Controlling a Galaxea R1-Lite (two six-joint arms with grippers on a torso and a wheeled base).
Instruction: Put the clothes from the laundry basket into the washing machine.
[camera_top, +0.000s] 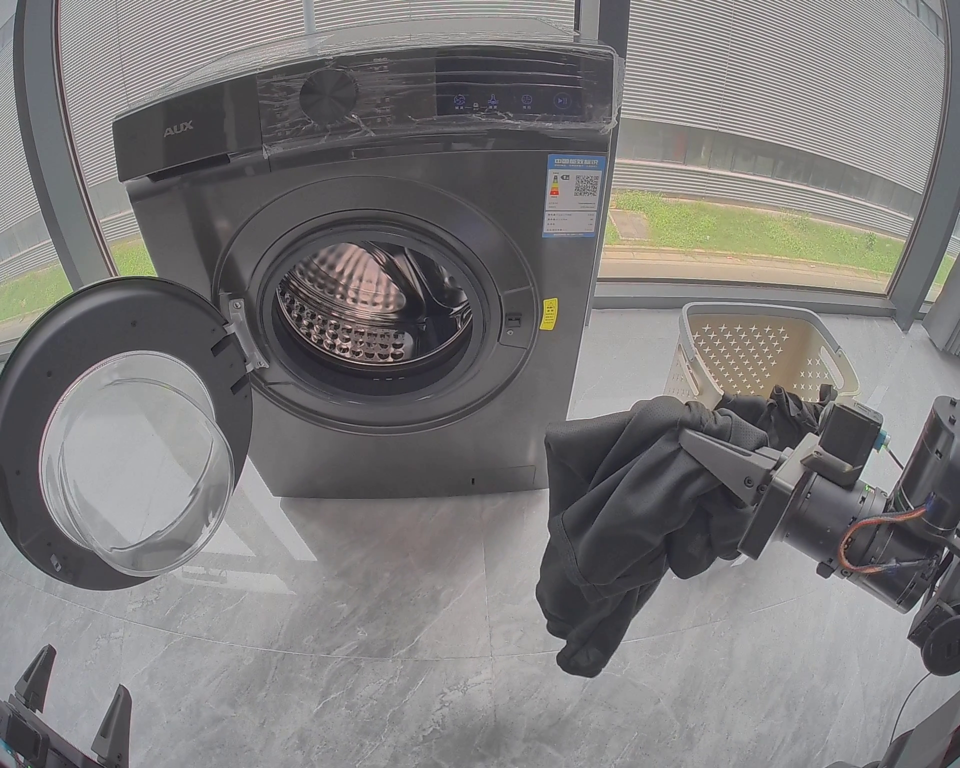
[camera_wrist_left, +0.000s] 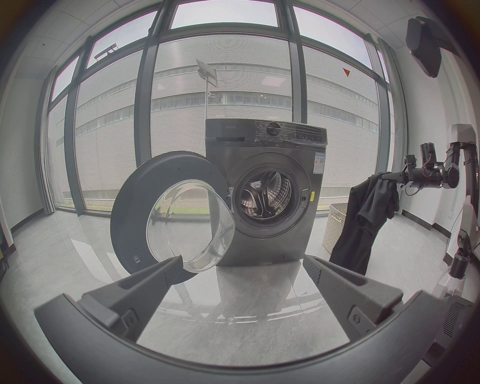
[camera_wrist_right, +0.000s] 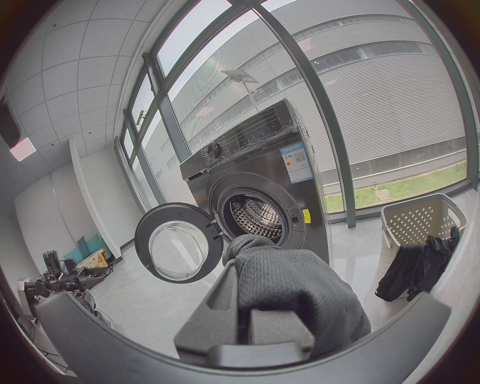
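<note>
The dark garment (camera_top: 620, 520) hangs clear of the floor (camera_top: 380, 620), pinched in the closed fingers of the right gripper (camera_top: 705, 447), by the near rim of the laundry basket (camera_top: 765, 312). Bare floor separates it from the washing machine (camera_top: 400, 180), whose door (camera_top: 120, 320) stands wide open to the left. The left gripper (camera_top: 80, 685) sits low, fingers spread and holding nothing.

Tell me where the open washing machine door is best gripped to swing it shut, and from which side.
Likely the outer rim of the door at its free edge, opposite the hinge, approached from the robot's left. The door stands swung open left of the drum opening, so that edge is exposed and farthest from the hinge; the glass bulge is smooth and rounded.
</note>
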